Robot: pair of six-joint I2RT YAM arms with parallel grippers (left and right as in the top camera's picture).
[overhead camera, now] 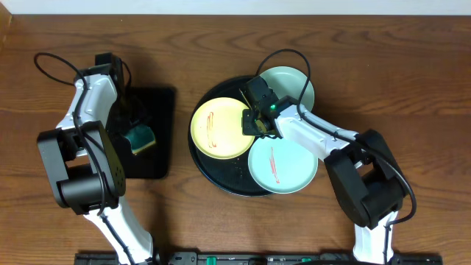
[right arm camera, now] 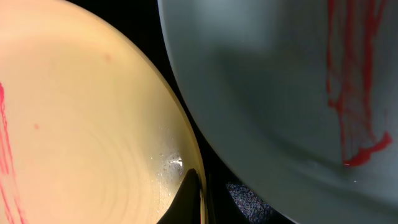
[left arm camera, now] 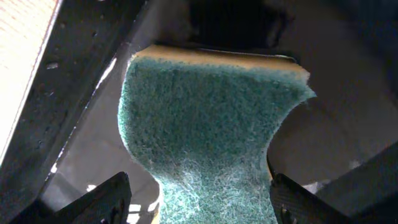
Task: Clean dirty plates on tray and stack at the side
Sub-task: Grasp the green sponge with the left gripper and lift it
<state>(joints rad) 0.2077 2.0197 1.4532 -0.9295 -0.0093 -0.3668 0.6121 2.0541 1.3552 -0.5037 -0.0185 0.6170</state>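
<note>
Three plates lie on the round black tray (overhead camera: 215,182). The yellow plate (overhead camera: 218,126) is at the left with red streaks. A mint plate (overhead camera: 283,165) at the front right has a red streak. A second mint plate (overhead camera: 293,83) is at the back. My right gripper (overhead camera: 255,122) is shut on the yellow plate's right rim. The right wrist view shows one finger (right arm camera: 194,194) on the yellow plate (right arm camera: 81,124), beside the streaked mint plate (right arm camera: 261,93). My left gripper (overhead camera: 137,137) is open and straddles the green sponge (left arm camera: 205,124). There is a gap at its left finger.
The green sponge (overhead camera: 140,138) lies on a smaller rectangular black tray (overhead camera: 158,163) at the left. Bare wooden table surrounds both trays. Cables loop above both arms.
</note>
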